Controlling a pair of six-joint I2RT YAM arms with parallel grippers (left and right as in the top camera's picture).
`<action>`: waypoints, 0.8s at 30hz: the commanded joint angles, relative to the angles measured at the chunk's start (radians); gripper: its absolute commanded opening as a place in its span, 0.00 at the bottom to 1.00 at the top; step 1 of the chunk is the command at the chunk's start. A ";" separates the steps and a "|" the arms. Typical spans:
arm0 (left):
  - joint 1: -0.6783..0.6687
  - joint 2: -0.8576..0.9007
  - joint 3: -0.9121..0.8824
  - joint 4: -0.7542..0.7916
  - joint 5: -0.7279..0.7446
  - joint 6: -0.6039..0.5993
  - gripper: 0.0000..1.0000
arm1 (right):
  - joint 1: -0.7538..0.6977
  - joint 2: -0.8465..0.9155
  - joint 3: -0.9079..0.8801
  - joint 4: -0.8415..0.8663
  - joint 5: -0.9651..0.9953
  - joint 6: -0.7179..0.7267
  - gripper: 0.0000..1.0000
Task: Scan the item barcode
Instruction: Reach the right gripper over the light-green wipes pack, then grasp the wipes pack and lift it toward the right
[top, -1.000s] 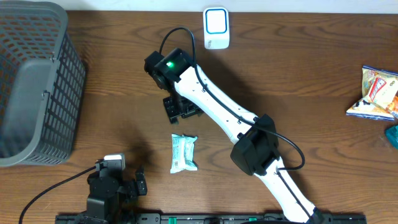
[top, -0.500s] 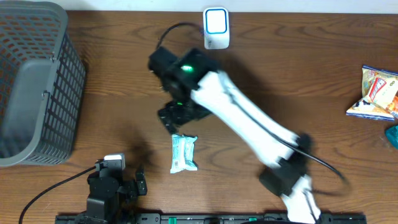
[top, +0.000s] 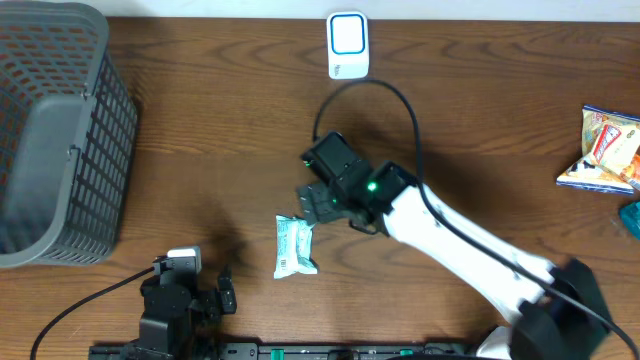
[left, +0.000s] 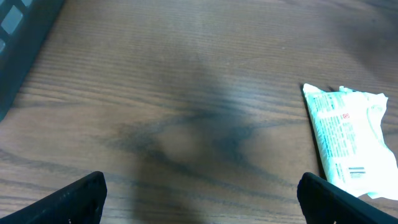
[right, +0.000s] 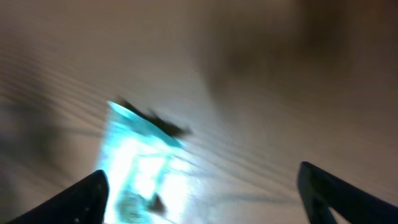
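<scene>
Just beside the packet (top: 296, 246), the right gripper (top: 313, 203) hangs with jaws apparently spread wide, probably to grasp it for scanning.

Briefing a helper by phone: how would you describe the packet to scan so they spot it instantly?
From the grey basket on the left, look right to the middle. The packet lies there, near the right end effector. It is small, white and pale green, unlike the colourful snack bags far right.

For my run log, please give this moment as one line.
left gripper: open, empty | right gripper: open, near packet | packet: on table, not held | scanner: at far edge
</scene>
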 joint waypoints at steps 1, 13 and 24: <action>-0.002 -0.006 -0.002 -0.009 0.001 -0.002 0.98 | -0.063 0.005 -0.008 0.017 -0.175 -0.036 0.89; -0.002 -0.006 -0.002 -0.009 0.001 -0.002 0.98 | -0.021 0.190 -0.027 0.145 -0.418 -0.037 0.76; -0.002 -0.006 -0.002 -0.009 0.001 -0.002 0.98 | 0.003 0.285 -0.027 0.140 -0.508 -0.034 0.77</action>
